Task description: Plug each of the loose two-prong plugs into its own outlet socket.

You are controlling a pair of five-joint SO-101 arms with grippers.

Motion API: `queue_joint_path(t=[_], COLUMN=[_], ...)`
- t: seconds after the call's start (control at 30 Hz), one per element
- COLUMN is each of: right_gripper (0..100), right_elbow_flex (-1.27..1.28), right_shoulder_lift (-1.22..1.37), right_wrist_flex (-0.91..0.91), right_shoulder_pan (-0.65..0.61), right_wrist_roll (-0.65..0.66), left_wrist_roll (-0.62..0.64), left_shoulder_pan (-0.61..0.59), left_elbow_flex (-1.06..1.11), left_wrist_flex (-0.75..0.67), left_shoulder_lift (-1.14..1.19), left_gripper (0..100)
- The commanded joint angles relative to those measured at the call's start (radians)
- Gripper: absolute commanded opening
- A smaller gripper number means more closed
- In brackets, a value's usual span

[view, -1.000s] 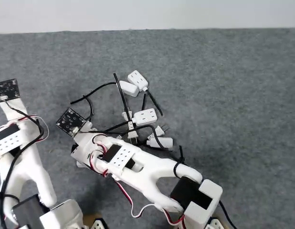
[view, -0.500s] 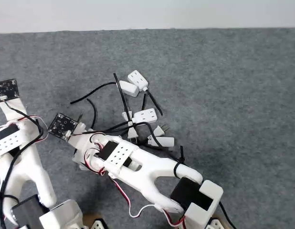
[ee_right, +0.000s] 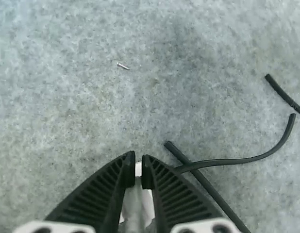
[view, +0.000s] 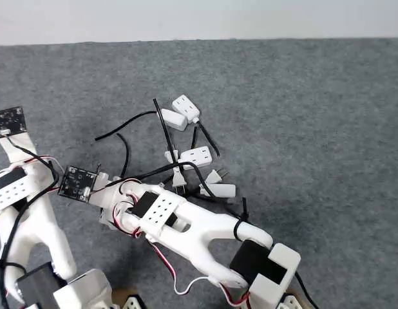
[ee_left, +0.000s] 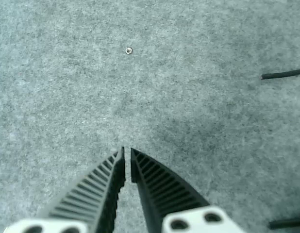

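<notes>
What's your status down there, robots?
Left gripper shut, empty, over bare carpet. Right gripper shut on white plug, black cable trailing. Outlet sockets lie apart among tangled cords.

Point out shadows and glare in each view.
High view: even light, no glare, soft shadow on the grey carpet under the white right arm. Left wrist view: faint dark patch beyond the shut jaws. Right wrist view: darker patch beyond the jaws gripping a white plug.
</notes>
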Motion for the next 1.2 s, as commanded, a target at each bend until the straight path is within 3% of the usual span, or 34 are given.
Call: queue_joint_path(t=[0.0,0.1,0.23,0.63,0.83,1.17], right_gripper=[5.0,8.4,0.5,0.9,0.9,2.6], right_elbow_flex=[-0.034,-0.058,-0.066,-0.089,-0.258,-0.282], right_shoulder_lift=[0.008,0.013,0.013,0.048,0.162,0.176], right_wrist_flex=[0.077,0.113,0.116,0.127,0.298,0.311], right_shoulder_pan=[-0.001,-0.004,-0.002,0.004,0.027,0.024], right_wrist_roll=[0.02,0.02,0.02,0.02,0.018,0.012], left_wrist_roll=[0.006,0.006,0.006,0.006,0.006,0.005], left_shoulder_pan=[-0.002,0.0,0.0,0.0,0.0,0.002], left_elbow_flex=[-0.039,-0.039,-0.039,-0.039,-0.038,-0.03], left_wrist_flex=[-0.003,-0.003,-0.003,-0.003,-0.003,-0.003], left_shoulder_lift=[-0.005,-0.003,-0.003,-0.003,-0.003,-0.003], left_gripper=[1,1,1,1,1,1])
